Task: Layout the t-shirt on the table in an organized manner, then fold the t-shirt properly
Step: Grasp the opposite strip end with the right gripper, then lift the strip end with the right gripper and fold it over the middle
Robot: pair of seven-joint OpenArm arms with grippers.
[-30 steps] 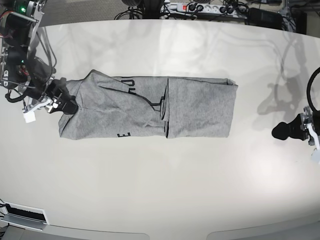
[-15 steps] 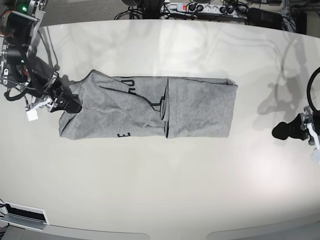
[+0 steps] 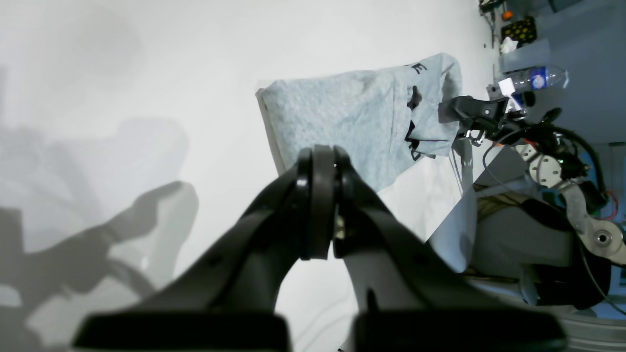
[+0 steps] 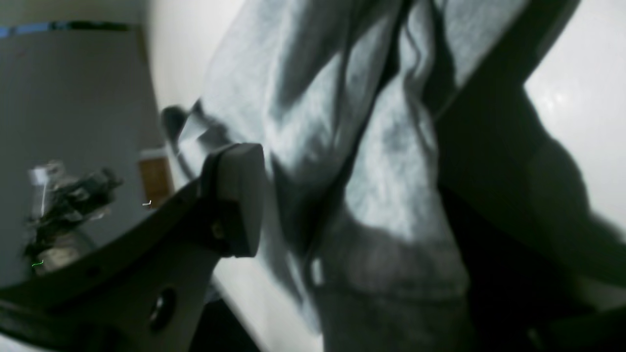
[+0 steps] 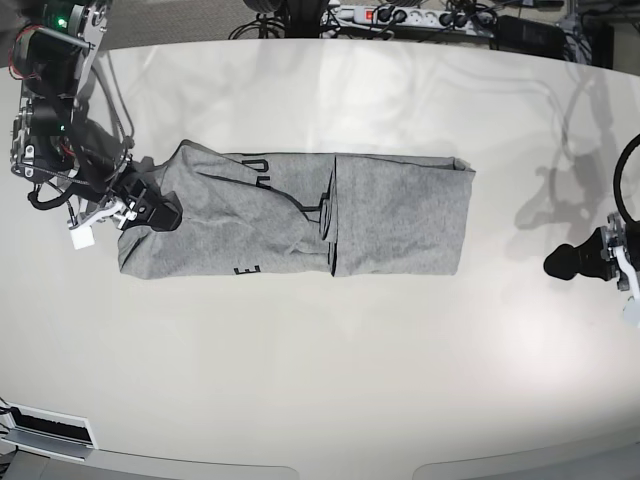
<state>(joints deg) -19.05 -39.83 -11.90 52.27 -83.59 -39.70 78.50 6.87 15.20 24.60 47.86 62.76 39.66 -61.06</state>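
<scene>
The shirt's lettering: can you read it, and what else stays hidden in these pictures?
- Lettering on the t-shirt: base view, folds cover most letters; unreadable.
- Right gripper: right wrist view is blurred, but its jaws are open, not pinching cloth yet.
- Left gripper: base view, its arm is cut off by the edge.
- Bottle label: left wrist view, too small.

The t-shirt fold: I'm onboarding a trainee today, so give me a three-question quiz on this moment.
1. True or false: the left tool is shut and empty.
2. Which tool is at the t-shirt? A) left B) right
3. Fill in: the t-shirt lies as a long band on the ____.

Key: 1 true; 2 B, its jaws stand wide around the cloth's end; 3 table.
</scene>
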